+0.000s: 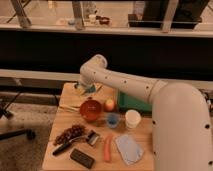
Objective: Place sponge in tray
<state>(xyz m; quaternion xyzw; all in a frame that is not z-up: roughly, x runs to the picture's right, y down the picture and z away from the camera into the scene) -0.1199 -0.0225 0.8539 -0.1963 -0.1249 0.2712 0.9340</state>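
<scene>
1. At the far left corner of the table (56,158), the teal sponge (91,89) sits right at the tip of the gripper (84,87).
2. Whether the claw is pinching the sponge or merely resting against it, I cannot tell.
3. The sponge is well apart from the green tray (129,104), which lies at the back right of the table, largely hidden behind the white arm (125,84).
4. The arm reaches from the bulky white body at the right foreground, across the tray, towards the back left.
5. Nearer the middle stand a red bowl (90,110) and, just beside it on the right, a small yellow-red fruit (109,104).
6. In front of these are a small blue cup (112,120) and a white cup (132,119), side by side.
7. Along the near edge lie a bunch of dark grapes (70,133), a black-handled brush (75,143), a black block (82,158), a carrot (107,148) and a flat grey-blue cloth (129,149).
</scene>
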